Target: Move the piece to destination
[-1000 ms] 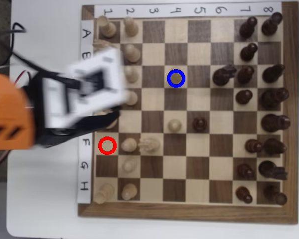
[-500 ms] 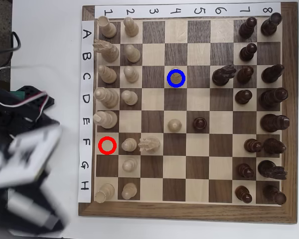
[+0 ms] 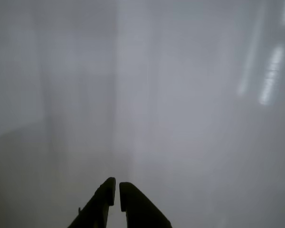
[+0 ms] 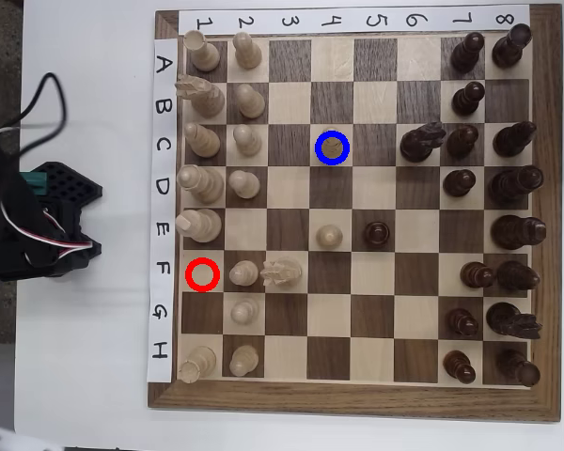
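Piece point(image 4: 332, 147) stands inside the blue ring on the light destination square point(image 4: 346, 134), while the tool point(image 3: 117, 189), tips pressed nearly together on nothing, faces blank grey; judged wise to hold the arm point(image 4: 33, 225) off-board on the counter point(image 4: 85, 376).

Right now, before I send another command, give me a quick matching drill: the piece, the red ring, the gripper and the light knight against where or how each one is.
Things:
1. the piece
2. red ring
3. gripper
4. light knight

States:
a. marks a light square with nothing on it, row F, column 1
b. fingers nearly together, holding nothing, over blank surface
c. stands inside the blue ring, row C, column 4
d. row F, column 3, beside a light pawn

Pairs: 1-c, 2-a, 3-b, 4-d
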`<state>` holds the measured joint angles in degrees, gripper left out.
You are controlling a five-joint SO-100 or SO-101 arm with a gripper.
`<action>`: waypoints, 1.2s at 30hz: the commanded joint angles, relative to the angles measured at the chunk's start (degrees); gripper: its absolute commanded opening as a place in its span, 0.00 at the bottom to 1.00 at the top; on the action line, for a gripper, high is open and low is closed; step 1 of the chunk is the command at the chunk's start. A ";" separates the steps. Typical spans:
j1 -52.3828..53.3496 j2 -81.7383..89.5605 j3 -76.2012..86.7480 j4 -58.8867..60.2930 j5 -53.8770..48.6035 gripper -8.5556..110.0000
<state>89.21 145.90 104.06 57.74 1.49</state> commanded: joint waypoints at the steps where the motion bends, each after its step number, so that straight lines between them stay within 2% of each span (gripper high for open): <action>1: 1.85 4.04 7.47 -2.72 -2.81 0.07; 15: 0.62 21.01 39.99 -8.53 -4.92 0.07; 36: 3.16 34.28 62.93 -11.16 -2.29 0.07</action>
<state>92.29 178.51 166.20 47.29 -1.23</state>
